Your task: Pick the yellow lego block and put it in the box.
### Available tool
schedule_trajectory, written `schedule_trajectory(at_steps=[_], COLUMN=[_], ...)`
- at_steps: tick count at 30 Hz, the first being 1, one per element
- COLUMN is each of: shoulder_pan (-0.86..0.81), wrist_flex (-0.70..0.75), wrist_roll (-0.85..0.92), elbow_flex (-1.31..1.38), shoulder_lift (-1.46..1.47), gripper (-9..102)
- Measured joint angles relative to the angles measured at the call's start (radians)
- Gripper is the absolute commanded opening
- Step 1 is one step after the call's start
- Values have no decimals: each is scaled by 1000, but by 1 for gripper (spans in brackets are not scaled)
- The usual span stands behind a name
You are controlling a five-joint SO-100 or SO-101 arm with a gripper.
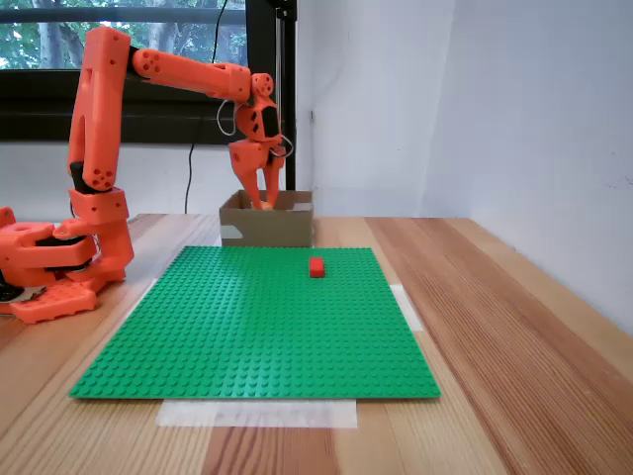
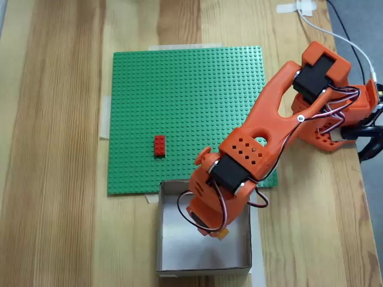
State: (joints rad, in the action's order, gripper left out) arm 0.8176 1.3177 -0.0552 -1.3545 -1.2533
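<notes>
The orange arm reaches over the box [image 1: 267,220], and its gripper [image 1: 265,203] points down into the open top of the box. In a fixed view from the side, the two fingers [image 1: 254,184] stand slightly apart at the tips, and a small yellow-orange piece, the yellow lego block [image 1: 268,207], shows between them just at the box rim. In a fixed view from above, the yellow lego block [image 2: 222,233] sticks out under the gripper [image 2: 215,230], over the pale inner floor of the box [image 2: 173,251]. So the pincer seems clamped on the block, above the inside of the box. The red brick [image 1: 316,266] lies on the green baseplate [image 1: 247,336], well apart from the gripper, in front of the box.
</notes>
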Motion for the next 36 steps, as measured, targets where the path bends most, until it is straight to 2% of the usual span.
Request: schedule_trajectory(at_steps=[25,27,28,29,32,36], shoulder_pan=[52,51,49,51,66,61], wrist_flex=[-48,-48,-48,-48,-48,-52], wrist_roll=[6,6,6,6,18,51], elbow_flex=[0,0,0,0,0,-9], shoulder_lift=[21,21,21,21,21,20], gripper=[2,3,8,16,25,28])
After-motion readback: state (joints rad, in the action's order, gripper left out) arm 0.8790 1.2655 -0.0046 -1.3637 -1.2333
